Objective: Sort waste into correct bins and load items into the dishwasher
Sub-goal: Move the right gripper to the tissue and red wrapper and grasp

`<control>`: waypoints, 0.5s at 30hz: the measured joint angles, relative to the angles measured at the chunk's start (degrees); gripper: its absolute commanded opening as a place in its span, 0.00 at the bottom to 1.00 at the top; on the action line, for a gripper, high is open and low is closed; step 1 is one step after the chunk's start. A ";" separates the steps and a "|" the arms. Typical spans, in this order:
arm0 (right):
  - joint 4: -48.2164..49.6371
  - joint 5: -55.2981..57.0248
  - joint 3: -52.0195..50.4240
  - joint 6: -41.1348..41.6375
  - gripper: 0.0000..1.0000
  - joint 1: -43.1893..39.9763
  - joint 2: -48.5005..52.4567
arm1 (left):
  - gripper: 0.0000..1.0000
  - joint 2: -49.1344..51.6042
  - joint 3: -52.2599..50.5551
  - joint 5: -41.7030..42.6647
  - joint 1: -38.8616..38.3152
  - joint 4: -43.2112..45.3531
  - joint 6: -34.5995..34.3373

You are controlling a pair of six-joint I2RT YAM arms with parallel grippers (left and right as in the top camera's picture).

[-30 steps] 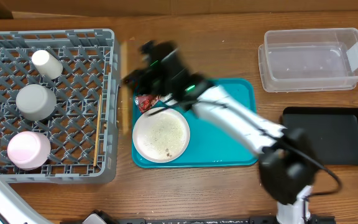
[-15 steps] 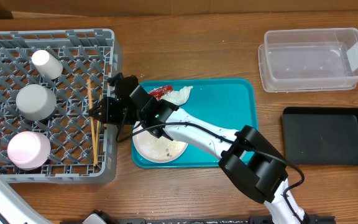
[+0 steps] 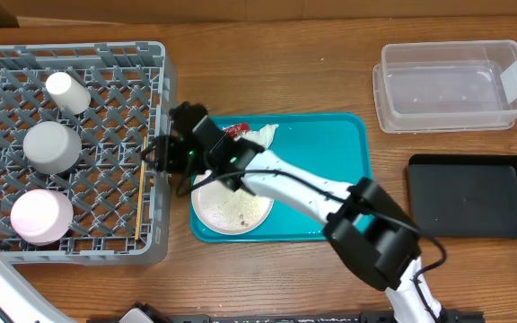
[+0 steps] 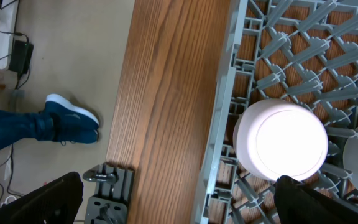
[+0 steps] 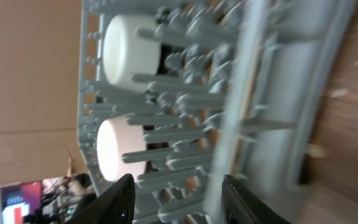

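Chopsticks just beside right tool

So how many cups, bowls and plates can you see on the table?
Cups: 1
Bowls: 2
Plates: 1
Total: 4

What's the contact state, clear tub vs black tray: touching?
Apart. The overhead view shows a strip of bare wooden table between the clear tub and the black tray.
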 measured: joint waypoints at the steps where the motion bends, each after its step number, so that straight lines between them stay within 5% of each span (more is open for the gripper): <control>1: -1.95 0.31 0.00 -0.85 0.49 -0.90 -1.03 | 1.00 0.00 0.00 0.00 0.00 0.00 0.00; 11: -28.33 7.72 0.52 -12.39 0.98 -15.89 -18.45 | 1.00 0.00 0.00 0.00 0.00 0.00 0.00; 15: -35.52 9.68 0.55 -14.25 1.00 -22.08 -18.43 | 1.00 0.00 0.00 0.00 0.00 0.00 0.00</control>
